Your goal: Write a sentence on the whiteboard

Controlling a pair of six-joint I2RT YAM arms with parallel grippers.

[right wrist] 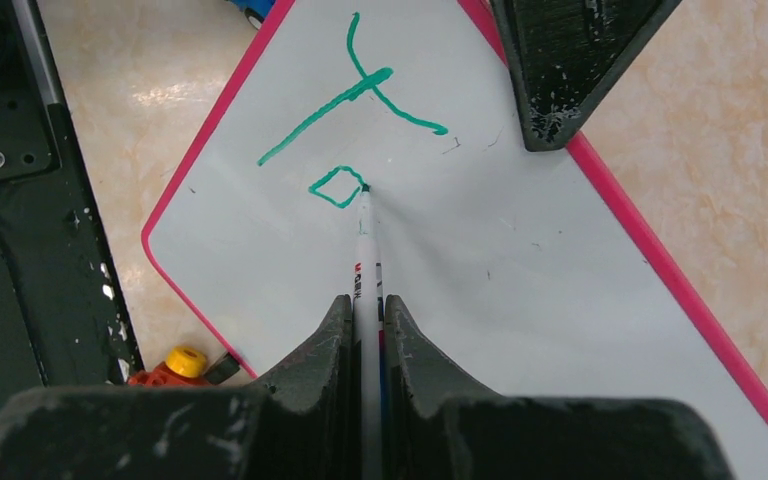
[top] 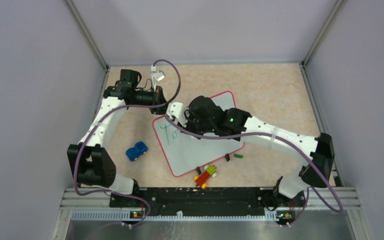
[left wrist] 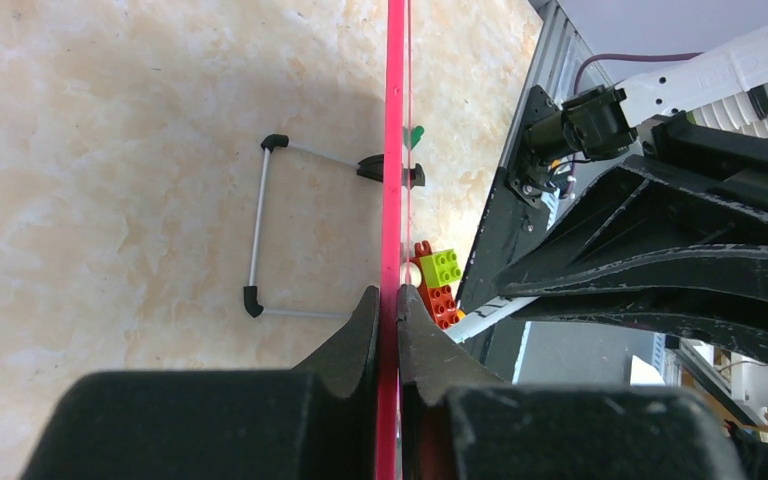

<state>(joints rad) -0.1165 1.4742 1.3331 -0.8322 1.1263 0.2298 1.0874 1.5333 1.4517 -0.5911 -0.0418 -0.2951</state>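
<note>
The whiteboard (top: 195,155) lies tilted on the table, white with a red-pink rim (left wrist: 396,150). My left gripper (left wrist: 388,300) is shut on that rim at the board's far corner, and one of its fingers (right wrist: 570,70) shows in the right wrist view. My right gripper (right wrist: 365,310) is shut on a white marker (right wrist: 365,250). The marker's tip touches the board at the right side of a small green "o" (right wrist: 337,187). Above the "o" stands a green "T" (right wrist: 360,95). The sentence (top: 169,134) so reads "To".
A blue toy car (top: 137,150) sits left of the board. A brick toy (top: 206,176) lies at its near edge, with a green cap (top: 238,156) and a small black piece (top: 227,157) nearby. A wire stand (left wrist: 260,230) lies behind the board. Grey walls enclose the table.
</note>
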